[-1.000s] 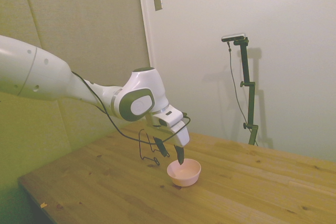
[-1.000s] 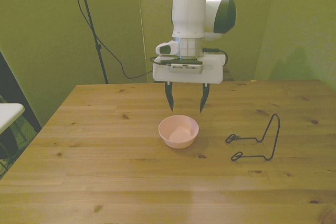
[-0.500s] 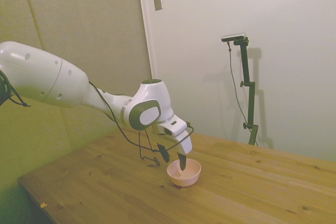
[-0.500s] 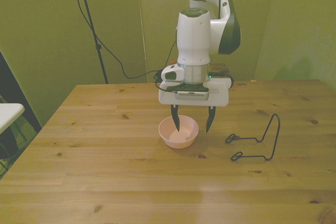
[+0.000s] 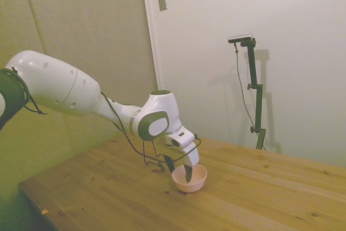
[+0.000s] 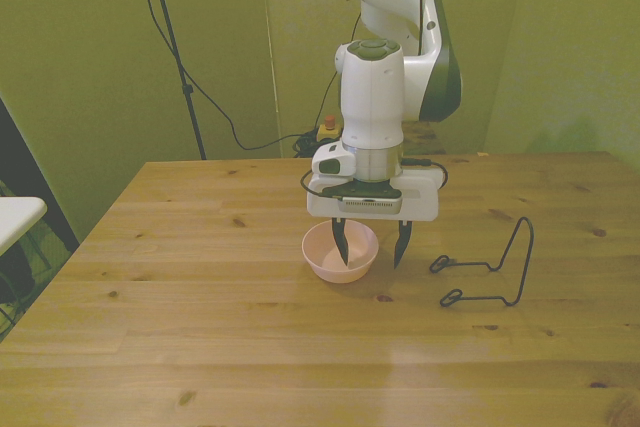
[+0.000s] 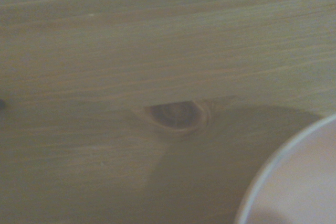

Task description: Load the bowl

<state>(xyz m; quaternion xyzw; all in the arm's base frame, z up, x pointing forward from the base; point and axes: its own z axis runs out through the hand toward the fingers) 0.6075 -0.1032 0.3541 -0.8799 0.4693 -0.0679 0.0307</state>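
- In the front view the wooden table [image 6: 200, 317] fills the lower half; its left part is bare planks with a few knots; a black cable hangs down the wall behind it.
- Near the table's middle stands the bowl [image 6: 333, 260], pale pink, upright, resting on the wood; in the side view the bowl [image 5: 195, 178] sits close to the near edge of the arm's reach; the wrist view catches only a curved part of its rim [image 7: 294, 177] beside a dark knot [image 7: 176, 115] in the grain.
- The gripper [image 6: 371, 244] hangs straight down over the bowl's side toward the front view's right; its two dark fingers stand wide apart; one finger dips inside the bowl, the other comes down outside the rim, so the wall lies between them; they hold nothing; whether either finger touches the plastic I cannot tell; in the side view the gripper [image 5: 179, 168] shows the same straddle.
- To the front view's right, apart from the bowl, a thin black wire rack [image 6: 490, 267] stands on the table; in the side view it [image 5: 151, 155] shows behind the arm.
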